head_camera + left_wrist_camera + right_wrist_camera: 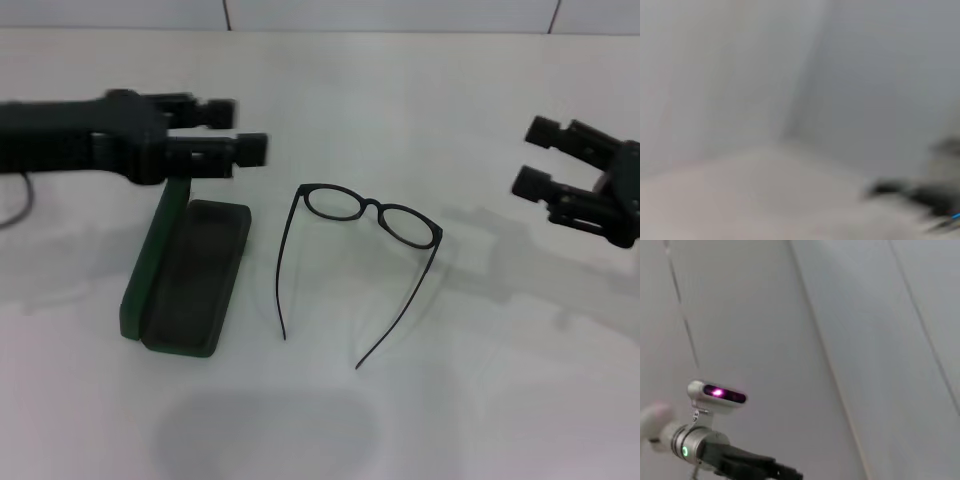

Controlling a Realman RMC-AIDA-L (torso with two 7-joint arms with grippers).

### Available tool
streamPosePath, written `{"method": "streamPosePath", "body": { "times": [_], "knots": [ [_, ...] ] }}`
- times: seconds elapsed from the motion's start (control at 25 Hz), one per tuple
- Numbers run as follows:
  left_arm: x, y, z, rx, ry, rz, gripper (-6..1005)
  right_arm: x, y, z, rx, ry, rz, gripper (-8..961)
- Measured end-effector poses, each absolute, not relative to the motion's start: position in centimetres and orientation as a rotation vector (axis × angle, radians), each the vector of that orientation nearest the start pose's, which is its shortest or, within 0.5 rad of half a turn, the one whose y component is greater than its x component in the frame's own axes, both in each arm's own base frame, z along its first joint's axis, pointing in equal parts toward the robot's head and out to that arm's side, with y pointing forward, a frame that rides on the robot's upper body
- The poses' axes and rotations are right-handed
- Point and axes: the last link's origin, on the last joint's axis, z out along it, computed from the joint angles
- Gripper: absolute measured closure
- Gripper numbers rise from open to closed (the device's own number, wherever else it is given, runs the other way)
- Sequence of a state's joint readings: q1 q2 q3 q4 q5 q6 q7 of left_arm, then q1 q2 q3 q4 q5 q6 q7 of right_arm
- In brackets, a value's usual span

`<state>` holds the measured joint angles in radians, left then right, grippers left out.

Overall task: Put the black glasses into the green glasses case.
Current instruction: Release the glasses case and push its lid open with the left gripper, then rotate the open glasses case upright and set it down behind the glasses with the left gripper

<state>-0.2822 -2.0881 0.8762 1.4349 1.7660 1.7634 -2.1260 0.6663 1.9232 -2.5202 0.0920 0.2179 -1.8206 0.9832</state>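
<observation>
The black glasses (368, 214) lie unfolded on the white table in the middle of the head view, lenses at the far side and temple arms pointing toward me. To their left the green glasses case (192, 275) lies open, its lid standing upright along its left edge. My left gripper (238, 132) hovers above the far end of the case, open and holding nothing. My right gripper (538, 156) hangs at the right edge, apart from the glasses, open and empty. In the right wrist view the left arm (735, 457) shows far off.
The white table (470, 380) carries only the case and the glasses. A tiled wall (400, 12) runs along the back. The left wrist view is blurred, with the wall and a dark shape (920, 197) low down.
</observation>
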Motion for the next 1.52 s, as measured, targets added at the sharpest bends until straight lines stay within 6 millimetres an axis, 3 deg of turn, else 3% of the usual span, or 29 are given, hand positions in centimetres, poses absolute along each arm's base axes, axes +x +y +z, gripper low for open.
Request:
{"method": "streamPosePath", "body": {
  "times": [0.12,0.24,0.32,0.44,0.84,1.04,1.32,1.52],
  "knots": [
    [-18.5,30.4,10.7,-2.522,-0.979,-0.339,196,25.7,30.5,1.5,-2.507,0.536,1.34,114],
    [-18.3,31.2,10.8,-2.438,-1.018,-0.156,242,26.5,29.5,1.3,-2.477,0.568,1.349,114],
    [-19.3,32.0,10.2,-2.392,-1.091,-0.057,273,26.6,29.1,1.1,-2.473,0.58,1.352,114],
    [-20.1,32.7,9.5,-2.358,-1.177,-0.005,320,26.8,28.9,0.9,-2.472,0.59,1.351,114],
    [-23.2,33.4,7.0,-2.32,-1.365,0.053,342,26.7,29.2,0.8,-2.465,0.566,1.332,114],
    [-24.4,33.7,5.5,-2.311,-1.37,0.126,365,26.7,29.4,0.9,-2.453,0.542,1.33,114],
    [-24.2,33.8,3.7,-2.338,-1.284,0.259,398,26.9,29.4,0.9,-2.433,0.553,1.321,114],
    [-23.7,34.0,3.5,-2.352,-1.254,0.274,631,27.1,29.4,0.8,-2.416,0.563,1.314,115]
  ]
}}
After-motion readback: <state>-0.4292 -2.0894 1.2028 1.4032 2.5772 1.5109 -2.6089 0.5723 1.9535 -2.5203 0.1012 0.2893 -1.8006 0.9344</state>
